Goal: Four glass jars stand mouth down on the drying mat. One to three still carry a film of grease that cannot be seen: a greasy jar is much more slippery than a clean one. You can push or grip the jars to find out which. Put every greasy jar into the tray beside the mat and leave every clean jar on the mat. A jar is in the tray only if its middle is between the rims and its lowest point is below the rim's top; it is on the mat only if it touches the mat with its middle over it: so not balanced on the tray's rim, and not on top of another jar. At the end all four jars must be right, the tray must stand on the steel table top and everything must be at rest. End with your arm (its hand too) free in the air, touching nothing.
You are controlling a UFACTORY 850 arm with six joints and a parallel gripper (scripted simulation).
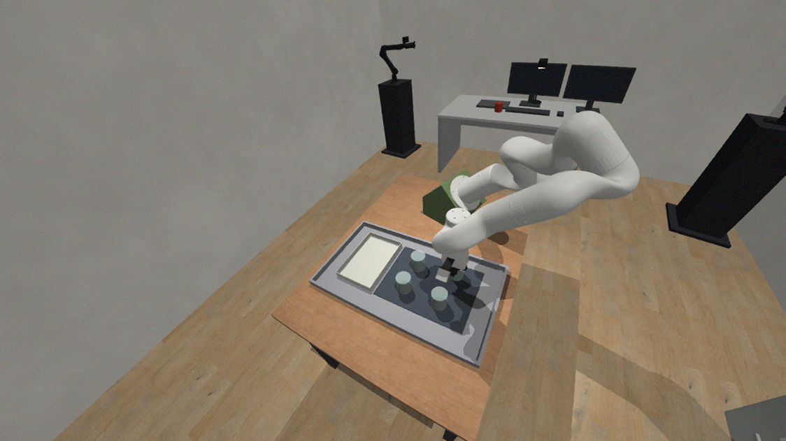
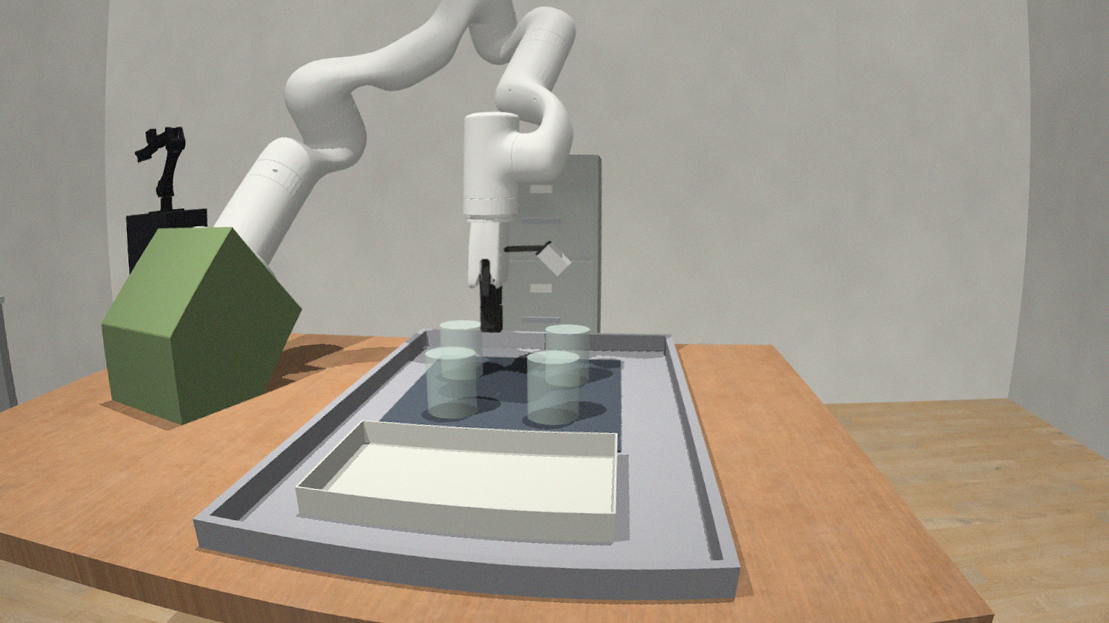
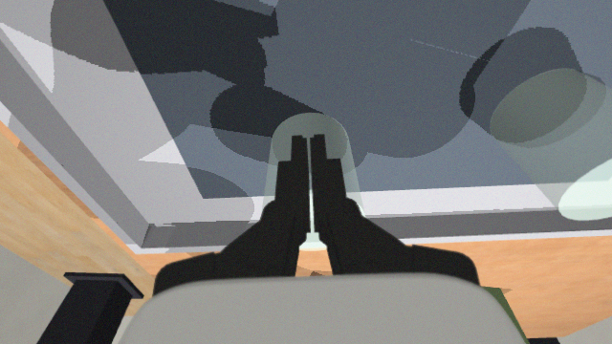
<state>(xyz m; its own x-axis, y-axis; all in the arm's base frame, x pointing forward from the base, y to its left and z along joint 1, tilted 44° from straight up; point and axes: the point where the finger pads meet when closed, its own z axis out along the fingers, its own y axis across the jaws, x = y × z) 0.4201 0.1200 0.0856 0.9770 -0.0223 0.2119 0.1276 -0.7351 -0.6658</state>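
Pale green glass, faintly see-through, makes up the jar nearest my fingers (image 1: 458, 276) (image 2: 461, 349), which stands mouth down on the dark drying mat (image 1: 415, 305) (image 2: 503, 403) (image 3: 382, 96). My fingers (image 1: 454, 271) (image 2: 492, 325) are clenched together with nothing between them, pointing down close to that jar; whether they touch it, I cannot tell. Three more stand upright on the mat: the base-side jar nearer the tray (image 1: 418, 260) (image 2: 452, 381) (image 3: 564, 148), the outer jar nearer the tray (image 1: 403, 282) (image 2: 553, 390), and the outer jar farther from it (image 1: 439, 298) (image 2: 568, 352). The cream tray (image 1: 369, 261) (image 2: 459, 507) holds no jar and sits beside the mat on the grey steel table (image 1: 390, 310) (image 2: 663, 480) (image 3: 430, 201). Grease shows on none of them, so I judge this to be the testing stage, and a closed hand suits a gentle push. I expect each jar to be stiff and smooth, perhaps brittle; a greasy one should slide off readily, a clean one drag. Pushing low on the wall would keep it from tipping, whereas a high shove could topple it. For a lift, I would open wide, straddle the cylinder and pinch opposite sides around mid-height, squarely and firmly, then rise slowly, since a greasy wall could slip down through my grip.
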